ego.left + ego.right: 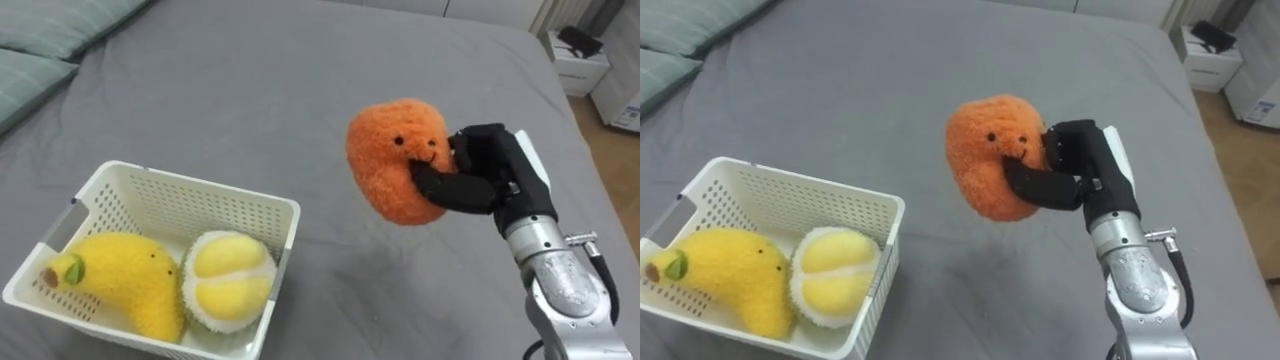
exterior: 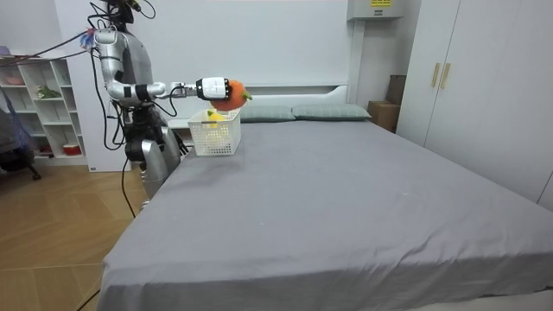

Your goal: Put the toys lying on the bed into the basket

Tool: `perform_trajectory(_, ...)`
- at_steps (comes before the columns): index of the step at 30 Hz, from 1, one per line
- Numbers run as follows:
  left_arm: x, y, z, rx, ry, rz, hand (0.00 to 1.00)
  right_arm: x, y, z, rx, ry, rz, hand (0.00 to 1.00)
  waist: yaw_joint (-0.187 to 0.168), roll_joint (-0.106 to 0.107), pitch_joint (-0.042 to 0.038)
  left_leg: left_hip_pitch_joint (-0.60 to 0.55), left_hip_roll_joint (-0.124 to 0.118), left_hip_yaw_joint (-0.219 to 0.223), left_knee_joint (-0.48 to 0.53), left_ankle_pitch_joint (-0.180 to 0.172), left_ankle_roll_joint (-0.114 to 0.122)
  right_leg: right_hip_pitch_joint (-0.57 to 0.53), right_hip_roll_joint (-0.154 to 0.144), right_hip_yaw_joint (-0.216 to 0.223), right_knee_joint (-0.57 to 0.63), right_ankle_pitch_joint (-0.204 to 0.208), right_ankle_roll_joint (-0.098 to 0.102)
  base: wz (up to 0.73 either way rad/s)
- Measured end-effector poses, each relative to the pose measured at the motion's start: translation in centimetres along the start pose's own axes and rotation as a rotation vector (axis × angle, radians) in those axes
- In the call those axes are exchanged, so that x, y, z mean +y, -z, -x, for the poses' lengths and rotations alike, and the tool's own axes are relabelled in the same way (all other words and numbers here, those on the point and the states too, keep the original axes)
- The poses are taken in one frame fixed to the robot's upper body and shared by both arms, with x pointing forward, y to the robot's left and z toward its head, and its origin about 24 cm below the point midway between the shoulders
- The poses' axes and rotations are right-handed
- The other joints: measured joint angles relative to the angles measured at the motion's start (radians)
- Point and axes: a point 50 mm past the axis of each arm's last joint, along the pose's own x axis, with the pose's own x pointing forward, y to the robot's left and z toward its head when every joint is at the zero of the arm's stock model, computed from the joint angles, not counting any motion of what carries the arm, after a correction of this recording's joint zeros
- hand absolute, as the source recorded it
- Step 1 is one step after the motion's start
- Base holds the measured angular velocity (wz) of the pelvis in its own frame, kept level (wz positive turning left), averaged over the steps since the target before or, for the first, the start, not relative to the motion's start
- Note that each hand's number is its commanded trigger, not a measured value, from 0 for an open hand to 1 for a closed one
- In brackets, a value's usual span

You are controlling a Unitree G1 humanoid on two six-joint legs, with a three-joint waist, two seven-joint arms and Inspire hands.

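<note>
Step in hand: carrying the orange plush toy point(image 1: 392, 160) toward the basket point(image 1: 150, 205); judged as the transport part, drop not yet made.
Right hand point(image 1: 482, 178): dark fingers clenched on the toy from its 3 o'clock side, thumb pressed across the front under the small face.
Place of the toy: near the centre of the eye views, held in the air over the grey bed point(image 1: 260, 70), touching only the hand.
Basket: at 8 o'clock from the toy, apart from it, resting on the bed; inside, a yellow banana plush point(image 1: 118, 282) and a round yellow fruit plush point(image 1: 228, 280), side by side at the 6 o'clock end.
Free room: along the basket's 12 o'clock wall.
Next move: probably a swing toward 8 o'clock until above that free room, then lowering and loosening the fingers; care for the rim.
Pointing: face turned up toward the camera, slightly toward 3 o'clock.
Long axis: nearly round body, longer from 12 to 6 o'clock, only a little tilted.
</note>
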Motion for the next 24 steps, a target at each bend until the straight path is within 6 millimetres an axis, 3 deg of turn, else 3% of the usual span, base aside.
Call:
perform_trajectory(10, -0.1, 0.2, 0.0, 0.007, 0.002, -0.019, 0.00, 1.1, -3.6, -2.3, -0.143, -0.071, 0.013, 1.00, 0.019, -0.015, -0.0024, -0.019, -0.004, -0.034, 0.011, 0.000, 0.000, 0.005, -0.002, -0.033, -0.002, 0.000, 0.000, 0.11)
perform_trajectory(13, -0.2, -0.4, -0.1, -0.009, 0.007, -0.018, 0.00, 1.7, -4.1, -2.6, -0.160, -0.092, 0.044, 1.00, 0.044, -0.016, -0.0027, -0.023, -0.004, -0.042, 0.013, 0.000, 0.000, 0.004, -0.005, -0.051, -0.002, 0.000, 0.000, 0.07)
perform_trajectory(21, -0.9, -1.4, -0.3, -0.015, 0.029, -0.057, 0.00, 5.1, -4.9, -3.0, -0.175, -0.246, 0.064, 1.00, 0.089, -0.015, 0.0043, -0.033, -0.012, -0.075, 0.015, 0.002, 0.001, 0.008, -0.010, -0.087, -0.006, 0.000, 0.000, 0.11)
perform_trajectory(22, -0.9, -1.5, -0.3, -0.015, 0.030, -0.058, 0.00, 5.4, -5.0, -3.0, -0.176, -0.258, 0.068, 0.92, 0.091, -0.017, 0.0062, -0.033, -0.012, -0.077, 0.017, 0.002, 0.001, 0.007, -0.010, -0.088, -0.006, 0.000, 0.000, 0.08)
perform_trajectory(23, -0.9, -1.4, -0.3, -0.011, 0.031, -0.064, 0.00, 5.7, -5.1, -3.0, -0.178, -0.274, 0.075, 0.79, 0.099, -0.019, 0.0132, -0.035, -0.013, -0.080, 0.019, 0.002, 0.001, 0.007, -0.010, -0.090, -0.006, 0.000, 0.000, 0.07)
perform_trajectory(24, -1.0, -1.4, -0.3, -0.006, 0.034, -0.079, 0.00, 6.0, -5.0, -3.0, -0.171, -0.288, 0.096, 0.49, 0.113, -0.021, 0.0143, -0.040, -0.013, -0.081, 0.025, 0.002, 0.001, 0.004, -0.011, -0.096, -0.006, 0.000, 0.000, 0.07)
